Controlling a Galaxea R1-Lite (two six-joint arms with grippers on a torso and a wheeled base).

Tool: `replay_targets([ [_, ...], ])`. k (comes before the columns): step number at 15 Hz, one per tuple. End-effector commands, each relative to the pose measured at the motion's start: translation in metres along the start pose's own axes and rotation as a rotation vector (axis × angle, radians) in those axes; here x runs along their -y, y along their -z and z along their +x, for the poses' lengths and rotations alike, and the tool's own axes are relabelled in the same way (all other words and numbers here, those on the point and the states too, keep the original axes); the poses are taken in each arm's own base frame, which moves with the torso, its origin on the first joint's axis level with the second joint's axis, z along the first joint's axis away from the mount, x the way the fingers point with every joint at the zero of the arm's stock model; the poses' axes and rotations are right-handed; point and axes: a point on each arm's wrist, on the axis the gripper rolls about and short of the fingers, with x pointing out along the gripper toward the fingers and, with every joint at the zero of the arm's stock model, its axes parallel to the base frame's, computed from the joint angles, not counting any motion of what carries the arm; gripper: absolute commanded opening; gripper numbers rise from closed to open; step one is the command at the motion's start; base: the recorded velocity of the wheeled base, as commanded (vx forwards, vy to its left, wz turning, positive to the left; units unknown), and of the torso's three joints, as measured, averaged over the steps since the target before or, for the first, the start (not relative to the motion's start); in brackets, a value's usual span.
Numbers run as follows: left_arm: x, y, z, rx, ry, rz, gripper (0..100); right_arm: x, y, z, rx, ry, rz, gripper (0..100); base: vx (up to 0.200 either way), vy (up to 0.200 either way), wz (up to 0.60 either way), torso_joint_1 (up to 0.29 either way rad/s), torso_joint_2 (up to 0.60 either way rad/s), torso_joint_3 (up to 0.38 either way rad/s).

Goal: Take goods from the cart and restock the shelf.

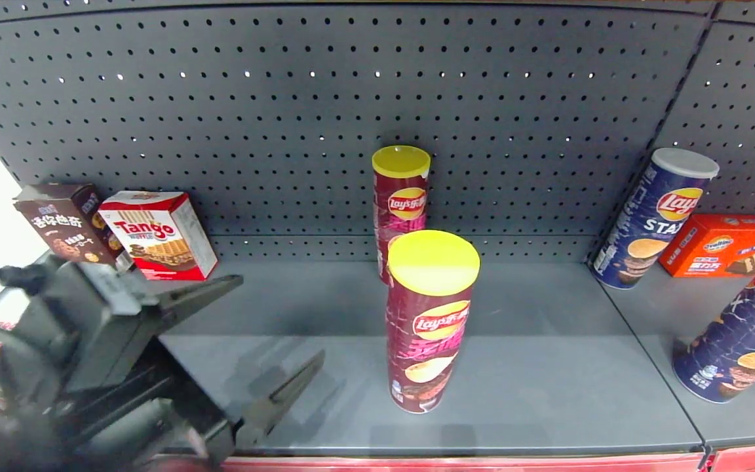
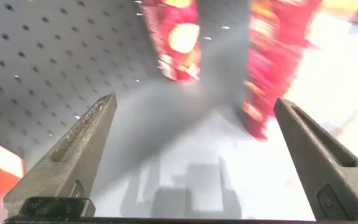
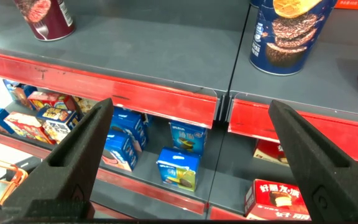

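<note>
My left hand (image 1: 280,316) hangs released and empty over the front of the shelf (image 1: 548,367), fingers spread wide, at eight o'clock from the front can (image 1: 428,328); that maroon crisp can stands upright mid-shelf with its yellow lid on, so I cannot tell what it holds; the rear can (image 1: 400,196), its twin, stands lidded at twelve o'clock from it, close to the pegboard (image 1: 286,98). At ten o'clock a brown box (image 1: 66,223) and a wafer box (image 1: 158,233) stand closed, side by side; at two o'clock a blue can (image 1: 653,219) with a grey lid stands beside an orange box (image 1: 725,242); at three o'clock stands a second blue can (image 1: 744,334). My right hand (image 3: 189,106) is released too, empty, below the shelf's red edge, facing the lower shelf (image 3: 229,180) where small blue boxes (image 3: 180,167) stand.
</note>
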Motion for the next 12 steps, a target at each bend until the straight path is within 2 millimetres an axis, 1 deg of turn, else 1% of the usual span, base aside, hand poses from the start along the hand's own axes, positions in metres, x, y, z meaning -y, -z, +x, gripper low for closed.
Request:
replay_targets([
  [1, 0.007, 0.019, -0.067, 0.079, 0.106, -0.014, 100, 0.000, 0.000, 0.000, -0.001, -0.001, 0.000, 100, 0.000, 0.000, 0.00, 0.000, 0.00, 0.000],
  [2, 0.002, 0.027, -0.081, 0.077, 0.084, -0.015, 100, 0.000, 0.000, 0.000, -0.001, -0.001, 0.000, 100, 0.000, 0.000, 0.00, 0.000, 0.00, 0.000],
  [4, -0.004, 0.052, -0.109, 0.061, 0.029, -0.003, 100, 0.000, 0.000, 0.000, -0.001, -0.001, 0.000, 100, 0.000, 0.000, 0.00, 0.000, 0.00, 0.000],
  [5, -0.005, 0.056, -0.116, 0.060, 0.050, -0.006, 100, 0.000, 0.000, 0.000, -0.001, -0.001, 0.000, 100, 0.000, 0.000, 0.00, 0.000, 0.00, 0.000],
  [7, -0.003, 0.072, -0.128, -0.039, 0.079, -0.005, 100, 0.000, 0.000, 0.000, -0.001, -0.001, 0.000, 100, 0.000, 0.000, 0.00, 0.000, 0.00, 0.000],
  [8, -0.003, 0.073, -0.130, -0.042, 0.080, -0.006, 100, 0.000, 0.000, 0.000, -0.001, -0.001, 0.000, 100, 0.000, 0.000, 0.00, 0.000, 0.00, 0.000],
  [9, -0.001, 0.086, -0.143, -0.100, 0.070, -0.008, 100, 0.000, 0.000, 0.000, -0.001, -0.001, 0.000, 100, 0.000, 0.000, 0.00, 0.000, 0.00, 0.000],
  [12, 0.005, 0.106, -0.164, -0.170, -0.048, -0.026, 100, 0.000, 0.000, 0.000, -0.001, -0.001, 0.000, 100, 0.000, 0.000, 0.00, 0.000, 0.00, 0.000],
])
